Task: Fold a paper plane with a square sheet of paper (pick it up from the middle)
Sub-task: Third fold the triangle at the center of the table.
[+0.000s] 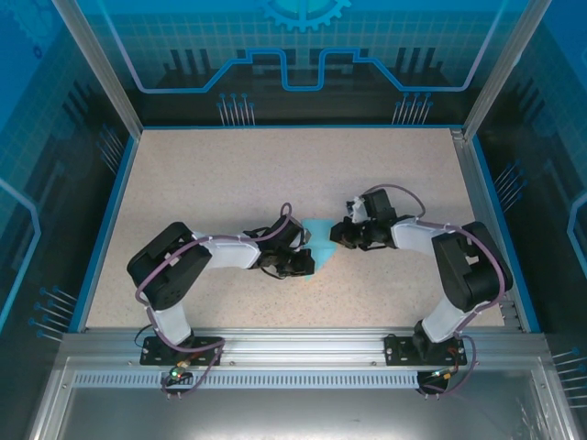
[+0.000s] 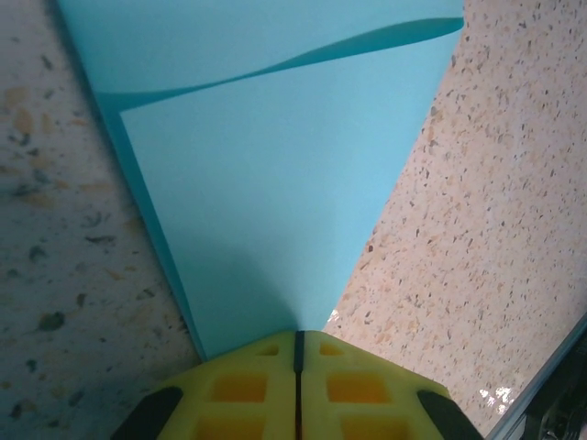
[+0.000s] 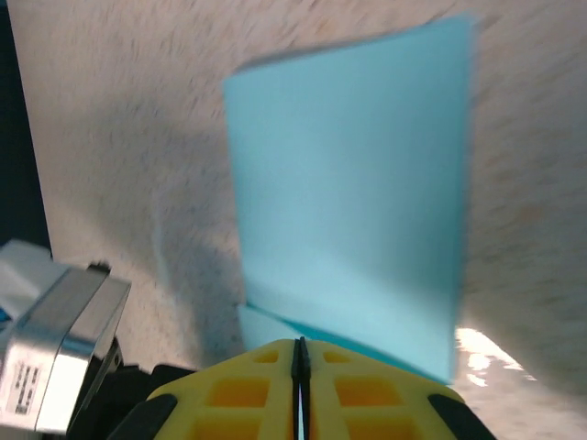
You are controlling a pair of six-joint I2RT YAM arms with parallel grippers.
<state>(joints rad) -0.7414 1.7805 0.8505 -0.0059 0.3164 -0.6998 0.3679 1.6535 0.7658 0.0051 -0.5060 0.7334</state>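
Note:
The light-blue sheet of paper [image 1: 321,235] lies mid-table between my two grippers, folded into layers. In the left wrist view the paper [image 2: 275,202] narrows to a point that runs into my left gripper [image 2: 298,335], whose yellow fingers are shut on that tip. A curved upper layer lifts at the far end. In the right wrist view, which is blurred, the paper [image 3: 348,202] lies nearly flat on the table. Its lower edge slips behind my right gripper [image 3: 299,345], which is not shut on it. From above, the left gripper [image 1: 306,262] and the right gripper [image 1: 338,236] meet at the paper.
The speckled table [image 1: 229,174] is ringed by a blue rim [image 1: 103,220] and aluminium posts. A metal rail [image 2: 550,385] runs close at the lower right of the left wrist view. A silver block [image 3: 55,339] sits at the lower left of the right wrist view.

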